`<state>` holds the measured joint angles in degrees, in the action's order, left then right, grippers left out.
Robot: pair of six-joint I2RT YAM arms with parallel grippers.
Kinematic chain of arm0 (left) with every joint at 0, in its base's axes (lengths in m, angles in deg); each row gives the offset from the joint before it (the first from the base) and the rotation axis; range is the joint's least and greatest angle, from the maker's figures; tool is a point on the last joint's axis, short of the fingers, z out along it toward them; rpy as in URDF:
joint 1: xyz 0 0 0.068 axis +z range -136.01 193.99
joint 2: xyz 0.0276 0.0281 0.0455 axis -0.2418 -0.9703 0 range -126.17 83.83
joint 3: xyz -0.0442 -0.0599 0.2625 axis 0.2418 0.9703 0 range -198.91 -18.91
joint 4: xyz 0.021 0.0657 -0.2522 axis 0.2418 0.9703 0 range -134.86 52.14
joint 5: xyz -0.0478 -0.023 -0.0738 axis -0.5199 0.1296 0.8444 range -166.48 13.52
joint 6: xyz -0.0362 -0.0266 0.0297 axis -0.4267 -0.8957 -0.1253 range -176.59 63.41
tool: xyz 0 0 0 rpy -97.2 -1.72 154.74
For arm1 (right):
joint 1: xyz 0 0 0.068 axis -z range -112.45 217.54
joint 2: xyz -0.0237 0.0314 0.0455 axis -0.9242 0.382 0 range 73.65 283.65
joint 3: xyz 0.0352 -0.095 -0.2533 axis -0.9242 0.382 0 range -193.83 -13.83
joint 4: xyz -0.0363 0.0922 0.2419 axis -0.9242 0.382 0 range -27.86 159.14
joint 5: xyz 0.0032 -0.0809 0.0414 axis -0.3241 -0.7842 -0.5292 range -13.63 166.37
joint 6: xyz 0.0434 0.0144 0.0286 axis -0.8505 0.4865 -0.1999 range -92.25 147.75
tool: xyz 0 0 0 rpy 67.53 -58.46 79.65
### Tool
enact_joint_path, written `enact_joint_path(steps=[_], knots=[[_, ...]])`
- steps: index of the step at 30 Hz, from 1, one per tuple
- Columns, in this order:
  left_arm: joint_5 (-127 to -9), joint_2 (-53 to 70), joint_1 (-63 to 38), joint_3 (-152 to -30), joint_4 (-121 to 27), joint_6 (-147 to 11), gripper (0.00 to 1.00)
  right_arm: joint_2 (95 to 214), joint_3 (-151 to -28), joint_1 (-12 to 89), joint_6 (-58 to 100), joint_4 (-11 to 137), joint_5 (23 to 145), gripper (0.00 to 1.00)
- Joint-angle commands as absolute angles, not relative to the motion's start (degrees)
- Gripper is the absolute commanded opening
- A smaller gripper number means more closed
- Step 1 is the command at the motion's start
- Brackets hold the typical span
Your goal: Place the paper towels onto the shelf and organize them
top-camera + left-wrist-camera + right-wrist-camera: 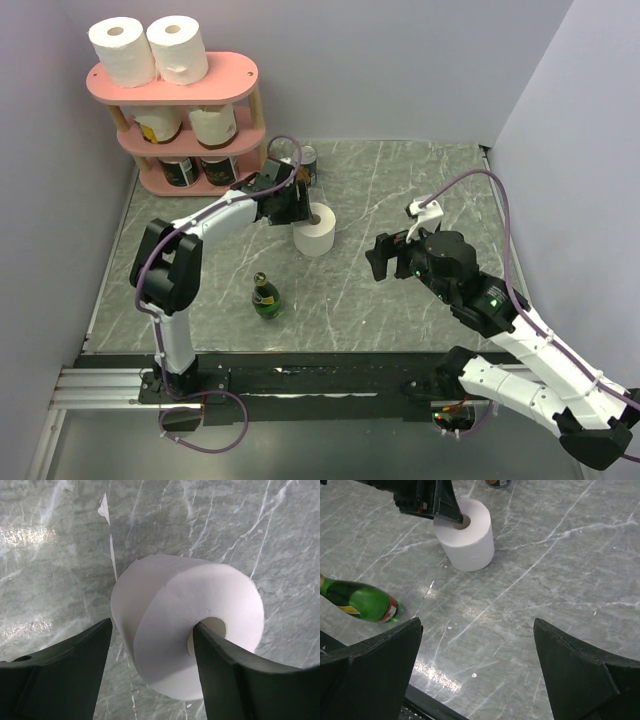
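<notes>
A plain white paper towel roll (316, 234) stands upright on the grey marble table; it also shows in the left wrist view (190, 625) and the right wrist view (466, 536). My left gripper (305, 212) is open and straddles the roll's wall: one finger (220, 665) is in the hollow core, the other (75, 665) is outside with a gap to the paper. My right gripper (378, 256) is open and empty to the roll's right. The pink shelf (235, 72) at the back left carries two white rolls (150, 48) on top, two labelled tins on the middle tier and two dark tins below.
A green glass bottle (265, 297) stands on the table in front of the roll and shows in the right wrist view (362, 601). A small tin can (306, 160) stands right of the shelf. Walls close in the table on the left, back and right.
</notes>
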<state>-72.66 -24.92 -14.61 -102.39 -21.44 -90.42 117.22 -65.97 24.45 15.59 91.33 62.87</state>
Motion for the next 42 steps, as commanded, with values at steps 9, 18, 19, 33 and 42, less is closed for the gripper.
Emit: enact_joint_path(steps=[9, 18, 19, 33, 42], knots=[[-73.0, -24.1, -15.4, -104.2, -21.8, -90.2, 0.41, 115.8, -65.7, 24.8, 15.6, 89.9, 60.4, 0.99], [-74.5, -17.6, -15.4, -111.2, -14.1, -90.9, 0.29, 116.0, -66.2, 24.8, 16.0, 90.4, 60.5, 1.00], [-75.5, -16.7, -15.5, -112.1, -13.1, -90.7, 0.28, 116.0, -66.6, 24.7, 16.0, 90.8, 60.5, 1.00], [-86.6, -9.6, -10.4, -142.4, 4.1, -89.5, 0.29, 115.0, -69.3, 24.8, 16.2, 93.9, 60.6, 1.00], [-88.2, -6.2, -0.7, -149.5, -1.5, -89.6, 0.31, 113.5, -70.8, 24.8, 16.5, 95.4, 60.7, 1.00]])
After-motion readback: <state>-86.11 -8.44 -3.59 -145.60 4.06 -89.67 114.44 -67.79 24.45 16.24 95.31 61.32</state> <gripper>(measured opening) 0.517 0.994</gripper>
